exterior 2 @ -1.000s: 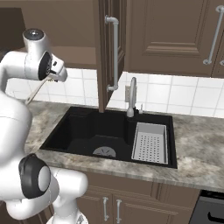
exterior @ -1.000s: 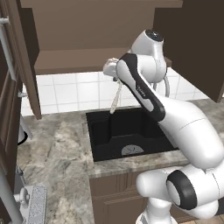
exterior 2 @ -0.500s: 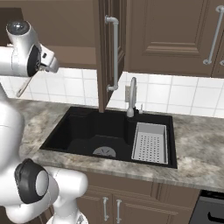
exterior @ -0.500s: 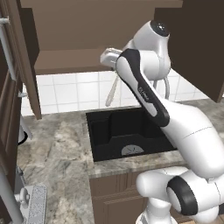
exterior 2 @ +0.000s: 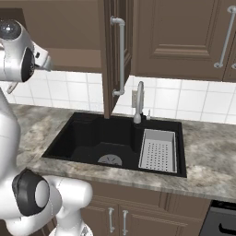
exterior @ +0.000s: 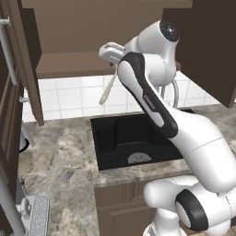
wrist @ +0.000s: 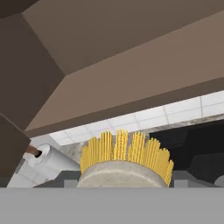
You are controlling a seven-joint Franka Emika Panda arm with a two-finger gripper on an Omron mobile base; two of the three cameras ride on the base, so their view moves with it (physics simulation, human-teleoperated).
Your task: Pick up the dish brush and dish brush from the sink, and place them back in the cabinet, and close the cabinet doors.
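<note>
Jaws are clamped on the whitish dish brush by its head (yellow bristles up), handle dangling over the sink, just below the cabinet shelf. Lift clear of the shelf lip, level the brush, slide it in far.

grey drying rack in basin, marble counter, white tiles

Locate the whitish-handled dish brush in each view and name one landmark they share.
Left base view: dish brush hangs below the cabinet shelf, upper centre.
Right base view: I cannot make it out.
Hand view: its yellow bristles bottom centre.
Shared landmark: the cabinet shelf.
</note>
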